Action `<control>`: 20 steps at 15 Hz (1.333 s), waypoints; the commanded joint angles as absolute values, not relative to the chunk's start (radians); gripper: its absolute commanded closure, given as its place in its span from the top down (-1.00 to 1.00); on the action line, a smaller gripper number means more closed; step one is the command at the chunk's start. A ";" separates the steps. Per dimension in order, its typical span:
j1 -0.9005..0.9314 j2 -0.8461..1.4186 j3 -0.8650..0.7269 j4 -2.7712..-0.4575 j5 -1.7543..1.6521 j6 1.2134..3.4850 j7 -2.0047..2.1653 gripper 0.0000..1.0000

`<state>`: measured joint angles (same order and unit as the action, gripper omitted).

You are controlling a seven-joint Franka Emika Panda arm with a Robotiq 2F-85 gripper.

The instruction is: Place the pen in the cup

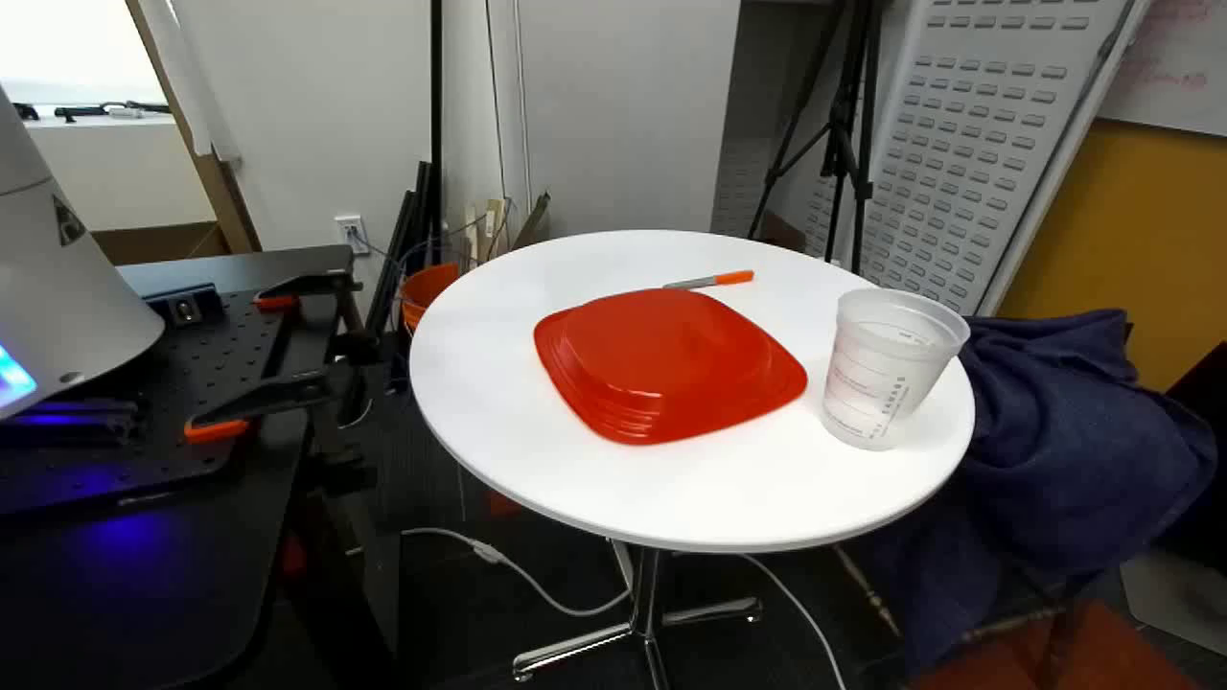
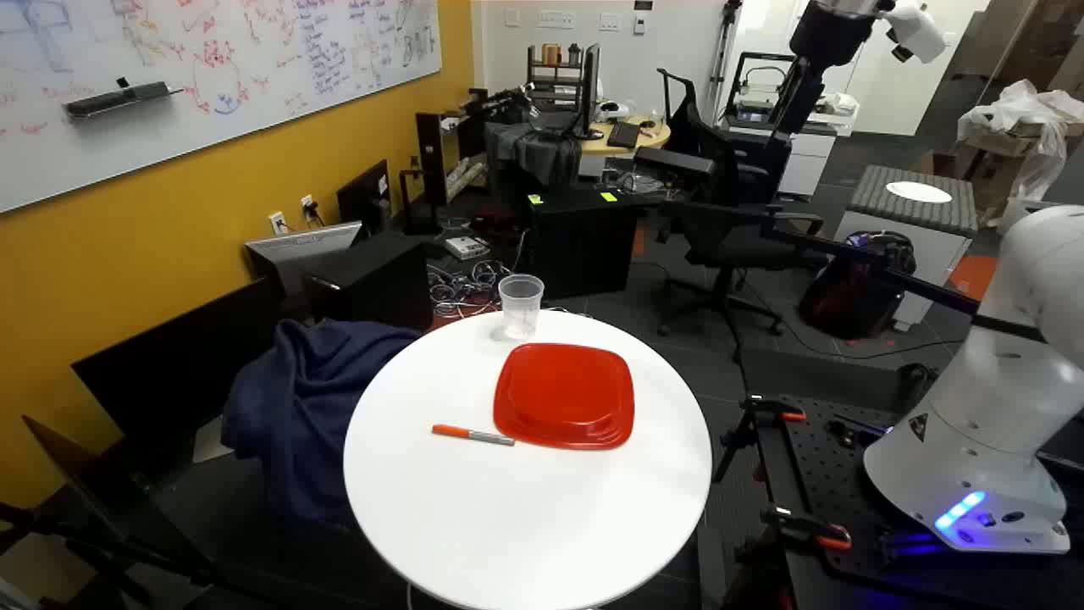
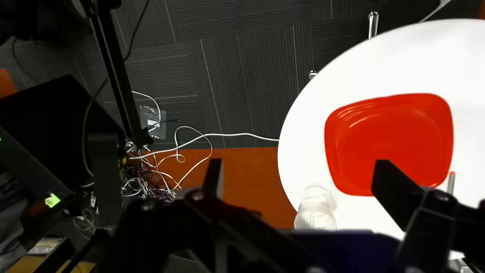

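Note:
The pen [image 1: 709, 280] has an orange cap and a grey body. It lies on the white table beside the red plate; it also shows in an exterior view [image 2: 472, 435] and, partly hidden by a finger, in the wrist view [image 3: 451, 182]. The clear cup [image 1: 874, 388] stands upright near the table's edge; it also shows in an exterior view [image 2: 520, 312] and in the wrist view [image 3: 315, 206]. My gripper [image 3: 297, 176] is open, with nothing between its fingers, high above the table. The cup shows between and beyond the fingers in the wrist view.
A red square plate [image 1: 661, 359] lies upside down on the round white table [image 1: 537, 470], between pen and cup. A dark blue cloth [image 1: 1074, 460] hangs beside the table. The arm's base [image 2: 965, 440] stands on a black bench with clamps. Cables lie on the floor.

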<state>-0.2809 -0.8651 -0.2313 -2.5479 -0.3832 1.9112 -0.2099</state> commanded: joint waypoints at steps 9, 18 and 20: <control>-0.261 -0.862 -0.242 -2.543 -0.392 1.909 -0.214 1.00; -0.202 -0.753 -0.216 -2.543 -0.381 2.204 -0.180 1.00; -0.188 -0.700 -0.201 -2.539 -0.371 2.295 -0.164 1.00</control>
